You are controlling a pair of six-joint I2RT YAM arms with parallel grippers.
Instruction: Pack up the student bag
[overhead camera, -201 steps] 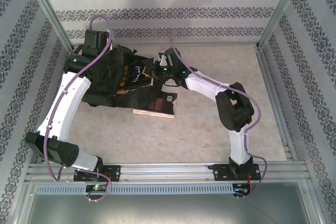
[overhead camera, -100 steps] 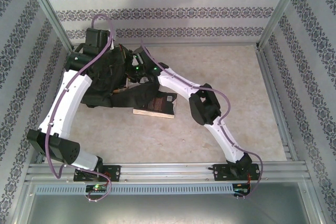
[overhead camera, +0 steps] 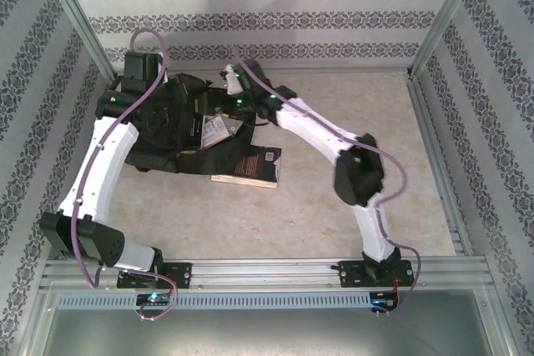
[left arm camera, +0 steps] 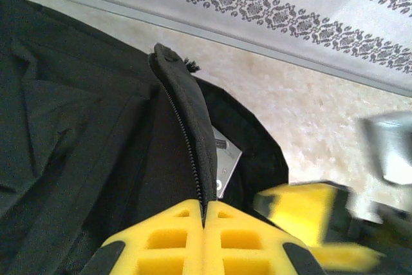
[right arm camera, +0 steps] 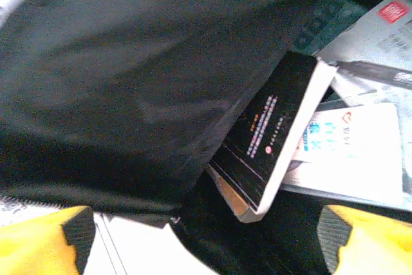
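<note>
The student bag (overhead camera: 163,135) is seen lying at the far left of the worktop (overhead camera: 275,223), close to the patterned back wall, with books visible in its open right part. Its zippered edge (left arm camera: 187,120) is pinched between the yellow fingers of the left tool (left arm camera: 204,214). These fingers are pressed fully together on the fabric, so that the edge stands up from the bag. The right tool (right arm camera: 206,243) is held at the mouth of the bag with its yellow fingers (right arm camera: 45,239) spread wide, and nothing is gripped between them. Beneath it, a black-covered book (right arm camera: 270,146) is seen tilted, partly under the black fabric. A few lines of light print and a small red mark are carried on its cover, but they are too small and blurred to be read. Just to the right of it a white book (right arm camera: 347,152) with blue lettering is laid, and its characters cannot be made out. Farther off a grey cover (right arm camera: 380,30) with a red square label is seen, likewise unreadable. Another dark book (overhead camera: 249,168) is found on the worktop at the near right edge of the bag and is partly covered by it. A white barcode-like patch is borne on its cover, and no writing can be read there.
</note>
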